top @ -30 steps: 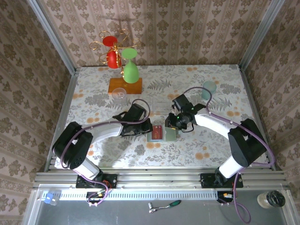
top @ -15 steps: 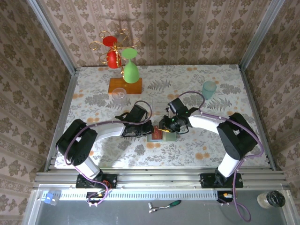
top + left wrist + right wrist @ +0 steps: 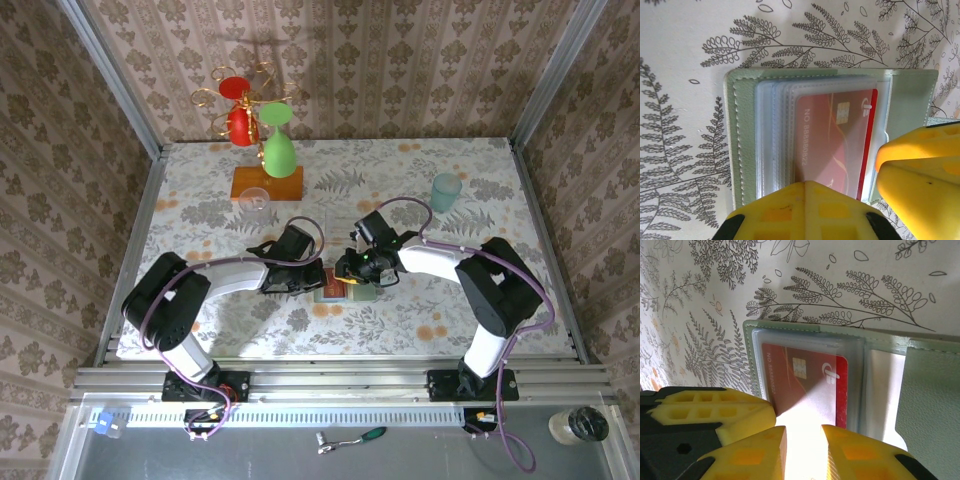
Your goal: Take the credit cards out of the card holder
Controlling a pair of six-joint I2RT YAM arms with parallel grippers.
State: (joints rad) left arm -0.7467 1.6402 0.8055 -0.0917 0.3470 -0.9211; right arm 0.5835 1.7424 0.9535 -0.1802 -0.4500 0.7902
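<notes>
Sleeves [image 3: 775, 150] of clear plastic fan across the open card holder [image 3: 742, 145], a pale sage-green wallet lying flat on the table [image 3: 470, 320]; the top sleeve holds a red credit card [image 3: 832, 140], face up, with its chip and a pale printed number showing through the plastic. The card holder sits about midway between the table's left and right edges, nearer the near edge than the far one.

The left gripper [image 3: 314, 281] is at the wallet's left side and is clenched; in its wrist view its yellow fingers [image 3: 805, 210] lie over the bottom of the sleeves and the wallet's edge; whether anything is pinched between them I cannot tell. The right gripper [image 3: 349, 277] is down on the same wallet from the right; in its own wrist view its fingers [image 3: 865, 455] stand a narrow gap apart, with the glare-bright edge of the top sleeve between them, just below the red credit card; whether they grasp the sleeve, the card or nothing I cannot tell. Seen from above, the two grippers are almost touching over the wallet.

A teal cup [image 3: 445, 190] stands toward the far right corner; a wooden base [image 3: 267, 183] near the far left corner carries a red goblet shape [image 3: 241, 125] and a green goblet shape [image 3: 279, 155]; a small clear glass [image 3: 254, 197] stands just beside that base.
</notes>
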